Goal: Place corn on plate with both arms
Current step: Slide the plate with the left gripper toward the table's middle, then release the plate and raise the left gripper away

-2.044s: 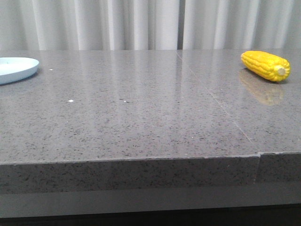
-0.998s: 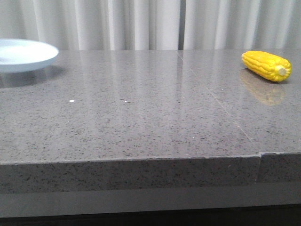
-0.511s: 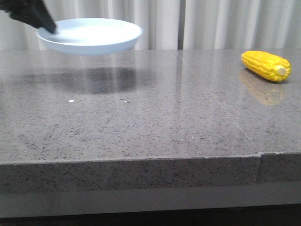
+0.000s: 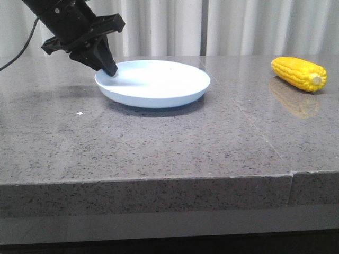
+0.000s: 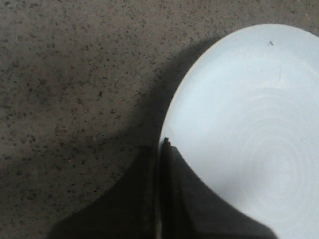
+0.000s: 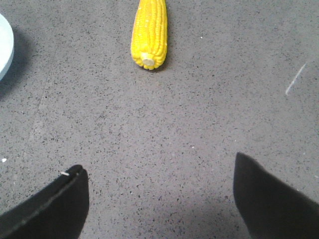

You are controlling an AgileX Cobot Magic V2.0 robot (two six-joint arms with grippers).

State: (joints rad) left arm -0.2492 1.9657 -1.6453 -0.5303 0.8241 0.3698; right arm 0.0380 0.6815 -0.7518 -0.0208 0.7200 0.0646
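Grey speckled stone bench, glossy, seam running toward the lower right; pale pleated curtain across the top of the front frame.

Round, shallow, pale bluish-white plate: centre-left of the front frame, on or just above the bench, shadow beneath.

Black left end effector: upper left, clenched on the plate's left rim; the left wrist view shows its fingers pinched together at the rim.

Bright yellow husked corn cob: far right, lying on the bench, pale stub end toward the camera, well apart from the plate.

Black right end effector: fingers spread wide, grasping nothing, above bare bench, corn in the upper part of its frame.
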